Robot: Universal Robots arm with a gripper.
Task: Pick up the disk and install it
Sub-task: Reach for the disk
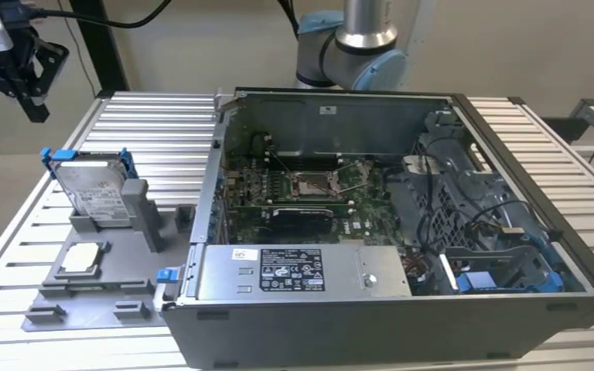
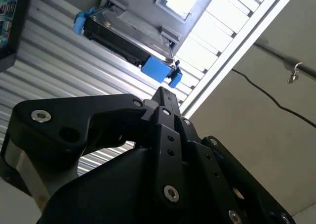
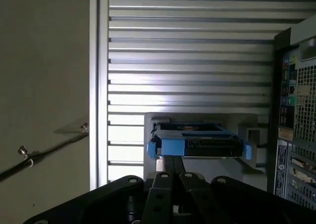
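Blue-framed and silver-grey, the disk stands on edge in a grey plastic holder on the ribbed metal worktop, just beside the open computer case, on the exterior view's left. My black claw hangs well apart from it, fingers pressed together on nothing. By my reckoning, neither pickup nor installation is done yet. A small white-topped chip lies flat on the holder's base.

Open computer case beside grey fixture on slatted table.
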